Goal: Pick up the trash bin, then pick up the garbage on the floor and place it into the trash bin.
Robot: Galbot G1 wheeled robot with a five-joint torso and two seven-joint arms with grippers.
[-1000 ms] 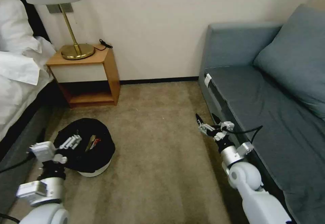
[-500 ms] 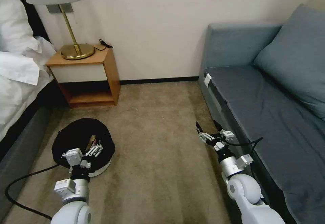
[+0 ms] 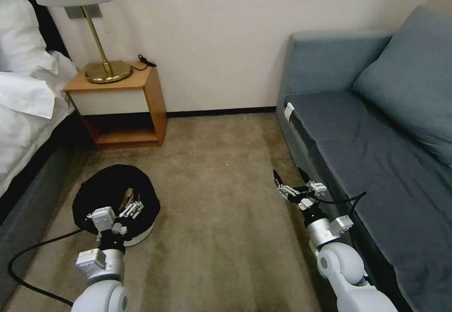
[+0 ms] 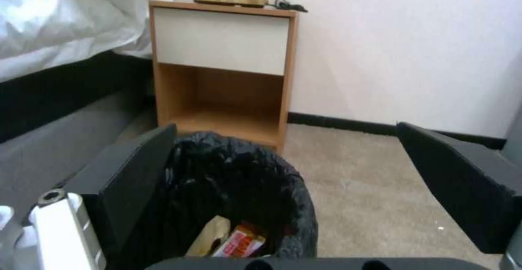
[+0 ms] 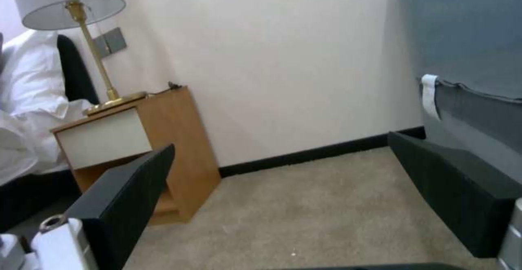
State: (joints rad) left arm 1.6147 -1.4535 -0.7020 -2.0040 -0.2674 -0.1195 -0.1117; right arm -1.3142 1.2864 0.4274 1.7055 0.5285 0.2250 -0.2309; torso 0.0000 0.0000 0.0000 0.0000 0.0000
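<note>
The trash bin [image 3: 109,194], white and lined with a black bag, stands on the carpet at the left in the head view. Garbage lies inside it: a brown-yellow wrapper [image 3: 127,194] and a red-and-white wrapper [image 4: 242,242]. My left gripper [image 3: 133,209] hovers open at the bin's near right rim. In the left wrist view one finger [image 4: 128,178] sits beside the bag-covered rim [image 4: 239,168], and the other is far off over the carpet. Close to the sofa front, my right gripper [image 3: 289,184] is open and empty over bare carpet, its fingers [image 5: 128,196] spread wide.
A wooden nightstand [image 3: 123,109] with a brass lamp [image 3: 101,62] stands behind the bin. The bed [image 3: 23,114] runs along the left and a blue-grey sofa [image 3: 376,151] along the right. A black cable [image 3: 28,265] loops on the floor by my left arm.
A second ago my left gripper was higher, over the bin's opening. It has since dropped and drawn back to the near right rim. The right gripper sank slightly toward me.
</note>
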